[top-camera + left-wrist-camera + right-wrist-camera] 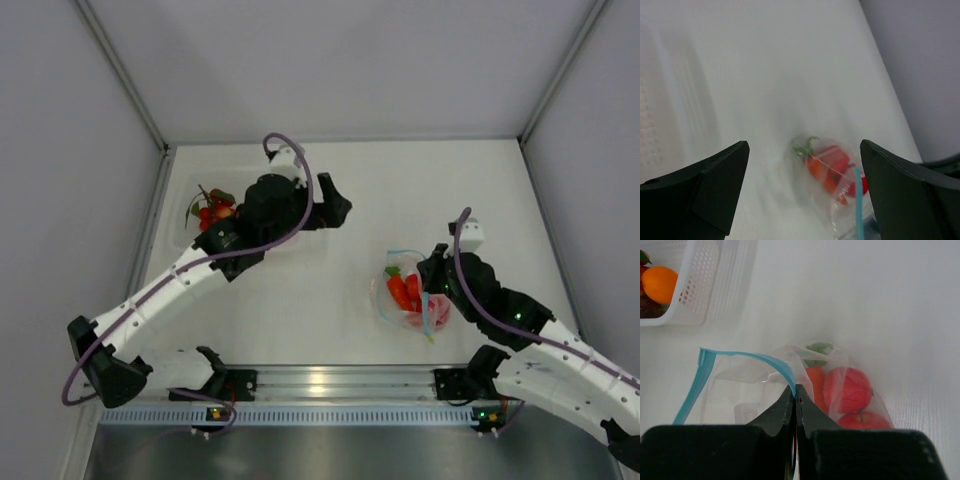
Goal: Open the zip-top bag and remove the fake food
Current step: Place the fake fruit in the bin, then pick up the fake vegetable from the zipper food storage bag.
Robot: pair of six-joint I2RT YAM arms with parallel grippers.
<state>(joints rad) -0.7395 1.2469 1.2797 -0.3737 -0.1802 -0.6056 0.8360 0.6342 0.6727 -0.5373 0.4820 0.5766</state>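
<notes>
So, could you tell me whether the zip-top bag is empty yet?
Not empty: a carrot and red round fruits show inside the zip-top bag, whose edge the right hand pinches.

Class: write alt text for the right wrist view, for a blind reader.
The right gripper pinches the zip-top bag by its teal strip; a carrot and red fruits lie inside. A white basket with an orange sits upper left.

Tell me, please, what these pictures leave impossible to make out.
What the tray holds: top view, left arm covers most; right wrist view, frame edge cuts it.
The fake food in the zip-top bag: left wrist view, motion blur; count unclear.
</notes>
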